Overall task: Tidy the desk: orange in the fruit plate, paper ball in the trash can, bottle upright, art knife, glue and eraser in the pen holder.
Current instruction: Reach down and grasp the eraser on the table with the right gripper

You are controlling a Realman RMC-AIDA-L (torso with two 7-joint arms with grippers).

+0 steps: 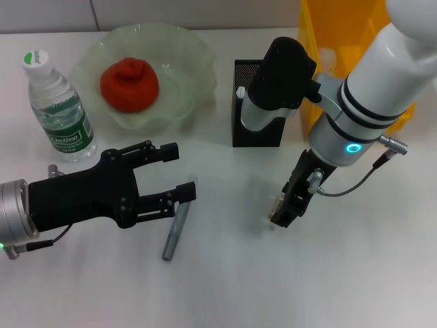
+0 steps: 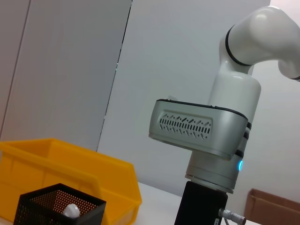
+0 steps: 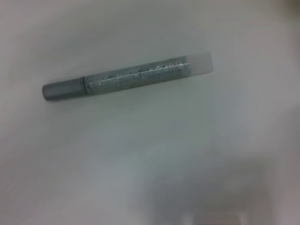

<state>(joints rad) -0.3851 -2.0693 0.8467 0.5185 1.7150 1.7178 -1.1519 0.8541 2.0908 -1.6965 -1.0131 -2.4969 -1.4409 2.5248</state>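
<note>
White desk [image 1: 225, 287] fills the head view; plain grey wall panels behind in the left wrist view. Yellow trash can [image 1: 334, 41] upper right, fruit plate [image 1: 184, 82] w/ orange [image 1: 130, 83] upper left, bottle [image 1: 60, 108] upright at left edge, pen holder [image 1: 240, 102] top centre. Left gripper [image 1: 179, 172] lower left, fingers spread, above the glue [image 1: 175, 231] lying flat. Right gripper [image 1: 284, 212] centre-right, low over desk; grip can't tell.

A brown cardboard box [image 2: 275, 207], only partly in view, sits with its top edge showing in front of a plain pale wall [image 2: 178, 56], which meets a set of grey wall panels [image 2: 56, 70] along a thin dark seam [image 2: 121, 56] running slightly tilted from upright.
</note>
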